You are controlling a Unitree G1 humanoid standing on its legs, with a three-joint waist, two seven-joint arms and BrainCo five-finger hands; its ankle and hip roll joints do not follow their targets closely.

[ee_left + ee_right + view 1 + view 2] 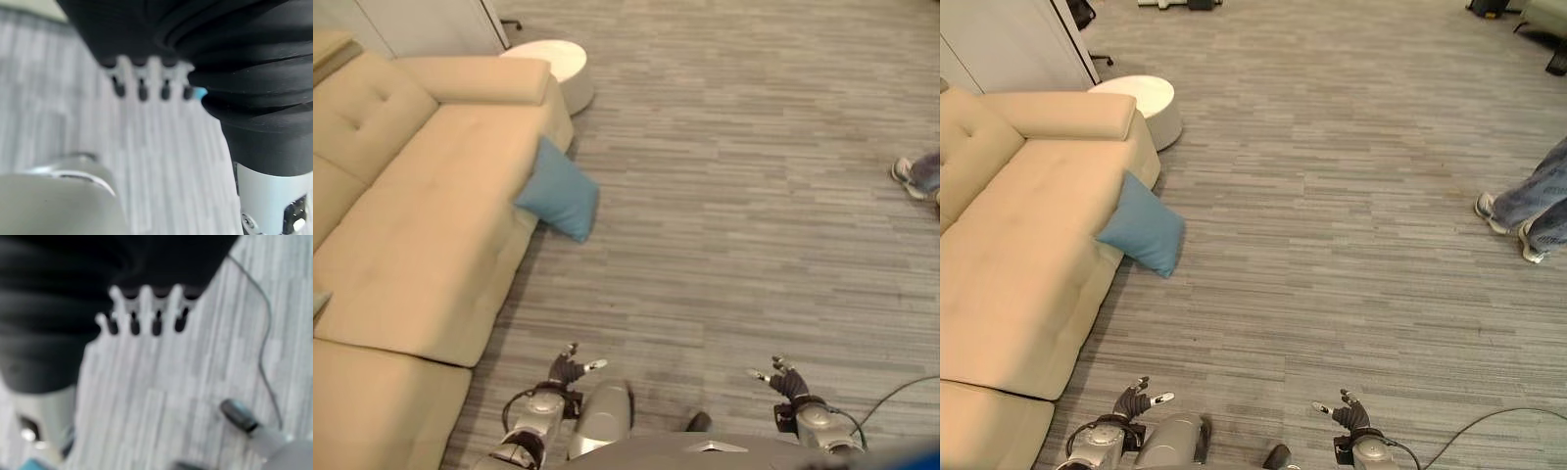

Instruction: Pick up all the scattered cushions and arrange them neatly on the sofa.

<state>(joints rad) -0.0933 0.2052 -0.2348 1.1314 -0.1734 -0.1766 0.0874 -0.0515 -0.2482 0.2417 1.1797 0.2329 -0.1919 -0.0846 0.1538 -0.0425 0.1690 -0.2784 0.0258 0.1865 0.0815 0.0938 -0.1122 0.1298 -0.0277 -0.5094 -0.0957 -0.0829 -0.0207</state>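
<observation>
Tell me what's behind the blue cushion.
The blue cushion leans on the beige sofa seat's front edge, above grey floor. The sofa front and floor it covers stay hidden.

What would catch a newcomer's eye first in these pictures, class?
First, the blue cushion, propped against the front edge of the beige sofa with its lower corner on the grey carpet. Next, the left hand and right hand, both empty above the floor, fingers relaxed. A person's legs stand at the right edge.

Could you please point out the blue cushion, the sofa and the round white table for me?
blue cushion point(560, 190): left eye view, middle of its face.
sofa point(421, 225): left eye view, bare seat surface.
round white table point(1141, 93): right eye view, its top.
</observation>
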